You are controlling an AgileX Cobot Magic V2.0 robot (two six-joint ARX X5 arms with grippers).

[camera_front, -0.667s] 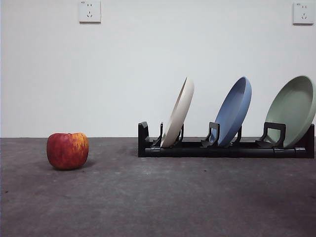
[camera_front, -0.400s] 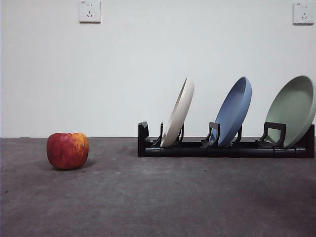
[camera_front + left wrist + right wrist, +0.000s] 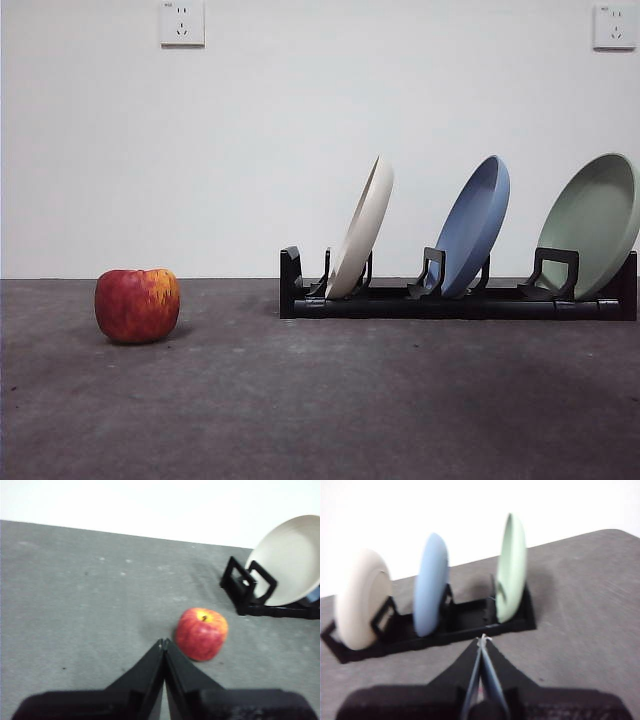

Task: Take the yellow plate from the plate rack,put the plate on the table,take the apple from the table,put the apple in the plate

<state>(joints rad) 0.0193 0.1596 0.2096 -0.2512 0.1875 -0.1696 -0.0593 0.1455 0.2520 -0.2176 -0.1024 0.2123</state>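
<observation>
Nothing has moved since earlier: yellow plate leans in the plate rack, apple on the bench. Left tool and right tool both have jaws together, holding nothing.

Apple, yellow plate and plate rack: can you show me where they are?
The apple (image 3: 137, 305): front view, middle of its red side.
The yellow plate (image 3: 362, 238): front view, its cream back, mid-height.
The plate rack (image 3: 455, 308): front view, its low black base bar.

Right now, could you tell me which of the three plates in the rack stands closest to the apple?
The yellow plate, cream-coloured, in the plate rack's end slot nearest the apple; the blue plate and green plate stand farther along.
</observation>
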